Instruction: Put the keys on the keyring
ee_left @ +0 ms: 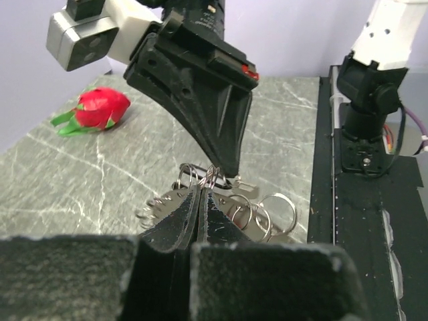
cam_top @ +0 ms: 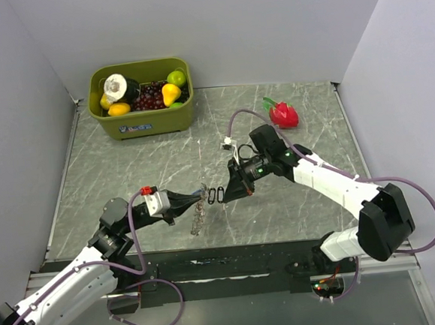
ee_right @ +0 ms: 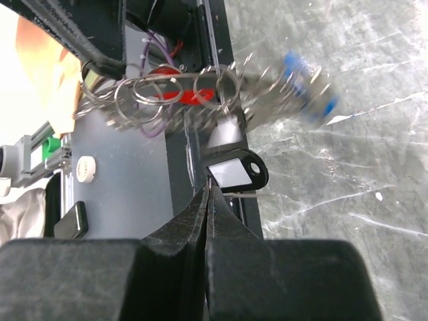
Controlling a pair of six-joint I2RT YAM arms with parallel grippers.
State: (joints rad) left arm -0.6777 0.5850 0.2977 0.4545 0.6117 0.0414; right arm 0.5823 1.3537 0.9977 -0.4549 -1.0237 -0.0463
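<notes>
left claw: pinched shut on the keyring, gripping a bunch of its wire loops, lifted off the tabletop

right claw: clamped on the black-headed key, holding it by one edge, head poking out past the tips

gap between claws: tiny. Right claw at 3 o'clock of the left one in the top view, tips nearly nose to nose, black-headed key right between them

key vs ring: key tip right up against the loops; threaded or just touching, can't tell

keyring: messy cluster of overlapping silver rings, a strand dangling toward 6 o'clock under the left claw in the top view

blue-headed keys: already hanging on the keyring, blurry in the right wrist view, at 1 o'clock of the black-headed key there

green bin: way off at 11 o'clock on the tabletop, loaded with toy fruit

red dragon fruit toy: at 1 o'clock, lying by itself behind the right arm
</notes>
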